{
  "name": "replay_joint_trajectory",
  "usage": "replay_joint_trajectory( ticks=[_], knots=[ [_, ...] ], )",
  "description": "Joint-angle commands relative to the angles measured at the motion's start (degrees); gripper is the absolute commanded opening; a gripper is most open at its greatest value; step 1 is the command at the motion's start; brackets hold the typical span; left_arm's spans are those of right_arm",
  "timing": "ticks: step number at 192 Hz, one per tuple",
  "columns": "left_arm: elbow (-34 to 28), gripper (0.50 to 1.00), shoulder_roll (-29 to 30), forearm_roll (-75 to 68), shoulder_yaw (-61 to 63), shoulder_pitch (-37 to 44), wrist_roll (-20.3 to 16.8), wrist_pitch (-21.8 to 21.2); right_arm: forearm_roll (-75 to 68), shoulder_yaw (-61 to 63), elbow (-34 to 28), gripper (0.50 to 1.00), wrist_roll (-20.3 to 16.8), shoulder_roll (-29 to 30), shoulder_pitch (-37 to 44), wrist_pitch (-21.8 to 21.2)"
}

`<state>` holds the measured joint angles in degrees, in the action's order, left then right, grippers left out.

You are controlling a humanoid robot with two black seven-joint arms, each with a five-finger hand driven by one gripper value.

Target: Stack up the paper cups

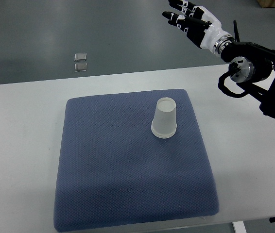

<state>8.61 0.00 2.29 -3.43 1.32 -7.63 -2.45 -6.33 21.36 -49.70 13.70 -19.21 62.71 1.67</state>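
A white paper cup [164, 118] stands upside down, rim on the blue cushion [113, 165], toward the cushion's upper right. It may be more than one cup nested; I cannot tell. My right hand [185, 16] is raised beyond the table's far edge at the top right, well above and right of the cup, fingers spread and holding nothing. Its black arm [259, 73] comes in from the right edge. The left arm is out of view.
The cushion lies on a white table [21, 126] whose far edge runs across the upper part of the picture. Two small clear square things [80, 61] lie on the grey floor beyond the table.
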Motion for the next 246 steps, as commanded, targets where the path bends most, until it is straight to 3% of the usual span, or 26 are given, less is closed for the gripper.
replay_joint_trajectory(
  ticks=[1, 36, 98, 164, 246],
  knots=[
    [0.00, 1.000, 0.00, 0.00, -0.08, 0.00, -0.01, -0.01, -1.14, -0.09, -0.04, 0.907, -0.08, -0.03, -1.45, -0.88],
    [0.00, 1.000, 0.00, 0.00, 0.00, 0.00, 0.07, -0.01, -1.41, 0.44, 0.05, 0.909, 0.10, 0.58, -3.91, -5.71],
    [0.00, 1.000, 0.00, 0.00, 0.00, 0.00, -0.01, -0.01, -0.70, 7.12, 3.21, 0.913, 0.89, 2.69, -8.48, -5.01],
    [0.00, 1.000, 0.00, 0.00, 0.00, 0.00, -0.01, -0.01, -0.61, 7.38, 9.89, 0.913, 4.23, 4.62, -8.74, -4.83],
    [0.00, 1.000, 0.00, 0.00, -0.08, 0.00, -0.01, -0.01, -0.97, 7.39, 10.42, 0.913, 5.20, 5.41, -9.53, -4.22]
  ],
)
